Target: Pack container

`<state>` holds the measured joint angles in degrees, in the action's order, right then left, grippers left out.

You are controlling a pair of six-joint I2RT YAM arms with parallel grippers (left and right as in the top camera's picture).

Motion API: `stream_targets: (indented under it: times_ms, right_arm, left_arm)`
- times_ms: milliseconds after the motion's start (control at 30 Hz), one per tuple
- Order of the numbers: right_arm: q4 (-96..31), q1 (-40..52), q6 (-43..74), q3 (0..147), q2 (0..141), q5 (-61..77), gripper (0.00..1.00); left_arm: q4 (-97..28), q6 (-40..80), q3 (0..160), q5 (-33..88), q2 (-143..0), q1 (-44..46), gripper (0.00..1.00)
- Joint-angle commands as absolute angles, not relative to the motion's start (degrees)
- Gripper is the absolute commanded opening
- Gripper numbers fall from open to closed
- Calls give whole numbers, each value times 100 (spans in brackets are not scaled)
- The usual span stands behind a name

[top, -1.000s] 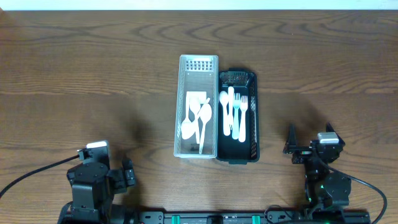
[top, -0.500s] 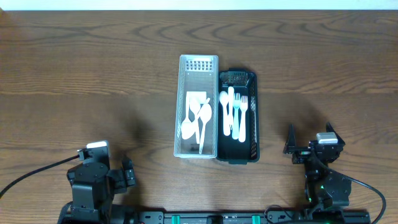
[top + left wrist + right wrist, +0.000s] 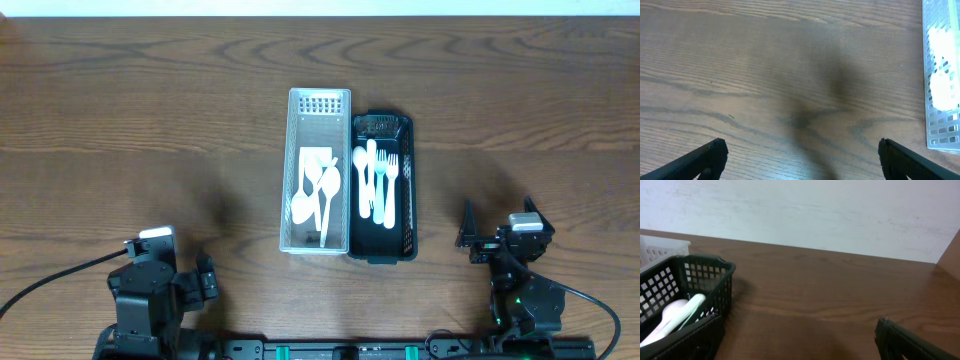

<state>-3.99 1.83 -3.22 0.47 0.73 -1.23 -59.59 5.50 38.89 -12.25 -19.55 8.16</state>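
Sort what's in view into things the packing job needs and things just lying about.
Job:
white slotted basket with white spoons
black mesh basket with white cutlery and a teal utensil

Lying about:
no loose items visible
only both arms' cables, trailing on the wooden table

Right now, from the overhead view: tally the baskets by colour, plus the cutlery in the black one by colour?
White basket: 1
Black basket: 1
White cutlery in the black basket: 3
Teal cutlery in the black basket: 1
Total: 6
The pieces in the white basket overlap, so they are not counted.
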Motion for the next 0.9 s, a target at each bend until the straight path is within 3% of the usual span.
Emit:
stream_targets:
  times_ms: [0, 367, 600, 867]
  right_arm:
    - [-416, 141, -392, 32, 27, -104, 99]
    - [-416, 141, -392, 32, 27, -102, 99]
    - [-416, 141, -392, 32, 27, -104, 99]
    - [-416, 141, -392, 32, 30, -104, 99]
  left_arm:
    - [-5957, 473, 3879, -1271, -1935, 845, 98]
    - [-5957, 473, 3879, -1271, -1833, 740, 98]
    - [-6003, 471, 3795, -1267, -725, 342, 98]
    - [-5002, 471, 2915, -1155, -54, 89, 98]
